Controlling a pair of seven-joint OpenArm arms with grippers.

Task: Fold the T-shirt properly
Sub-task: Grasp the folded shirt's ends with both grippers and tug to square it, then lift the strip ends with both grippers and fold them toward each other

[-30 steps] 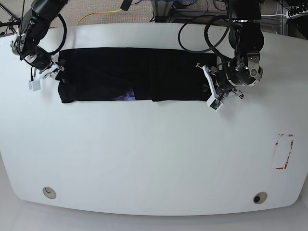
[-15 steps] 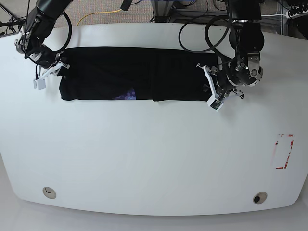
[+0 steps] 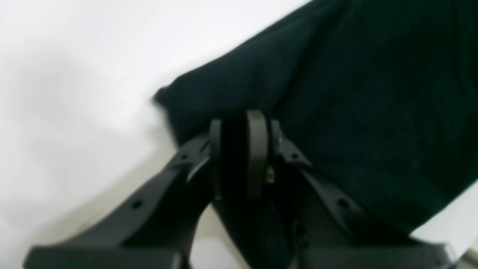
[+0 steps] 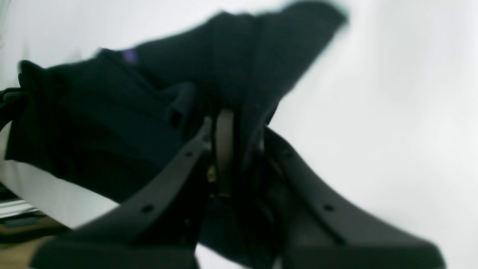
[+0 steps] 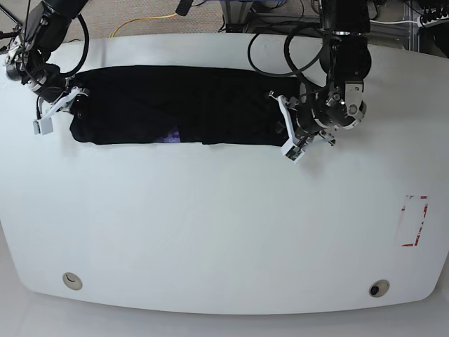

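Observation:
The black T-shirt (image 5: 175, 105) lies folded into a long flat band across the far part of the white table (image 5: 224, 225). A bit of purple print (image 5: 168, 136) peeks out at its near edge. At the band's right end, my left gripper (image 5: 286, 133) is shut on the cloth. In the left wrist view the gripper (image 3: 241, 149) pinches the T-shirt (image 3: 373, 93) close to a corner. My right gripper (image 5: 59, 105) is at the band's left end. Its wrist view shows the gripper (image 4: 231, 149) shut on the T-shirt (image 4: 93, 123), which drapes over the fingers.
A red-marked rectangle (image 5: 412, 221) sits on the table at the right. Two round holes (image 5: 71, 281) (image 5: 379, 288) lie near the front edge. Cables, one of them yellow (image 5: 147, 24), run behind the table's far edge.
Both arms have moved left in the base view, dragging the whole folded band with them. The band has also slid slightly toward the far edge.

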